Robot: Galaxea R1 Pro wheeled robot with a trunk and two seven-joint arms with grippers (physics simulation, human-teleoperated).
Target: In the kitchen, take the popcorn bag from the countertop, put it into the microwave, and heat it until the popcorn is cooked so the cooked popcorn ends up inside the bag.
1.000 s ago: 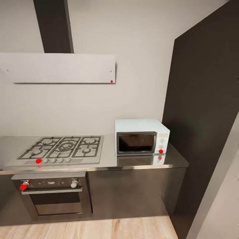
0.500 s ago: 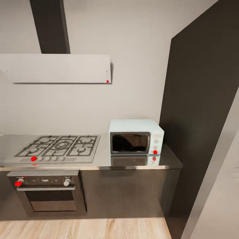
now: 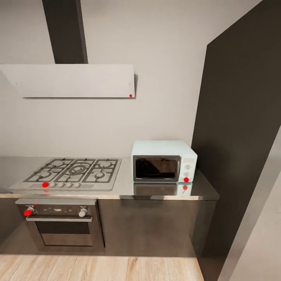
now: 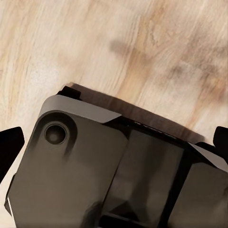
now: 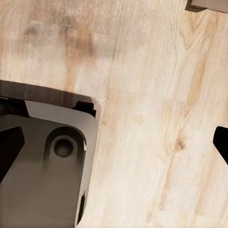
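Observation:
The pale-blue microwave [image 3: 164,161] stands at the right end of the grey countertop [image 3: 125,188], its dark glass door shut and a red dot by its lower knob. The popcorn bag and the popcorn are out of view. In the left wrist view my left gripper [image 4: 114,147] is open, its black fingertips [image 4: 9,152] wide apart over my grey base [image 4: 85,175] and the wood floor. The right gripper [image 5: 114,145] is open too, with its fingertips [image 5: 9,147] at the picture's edges and nothing between them.
A gas hob [image 3: 74,171] lies left of the microwave, above a steel built-in oven [image 3: 60,226]. A white hood [image 3: 74,80] hangs over the hob. A tall dark panel [image 3: 242,136] closes the counter's right side. Light wood floor [image 3: 97,269] runs in front.
The whole head picture has shifted a little left and then back right, so the camera has moved. The microwave and hob have stayed in place on the counter.

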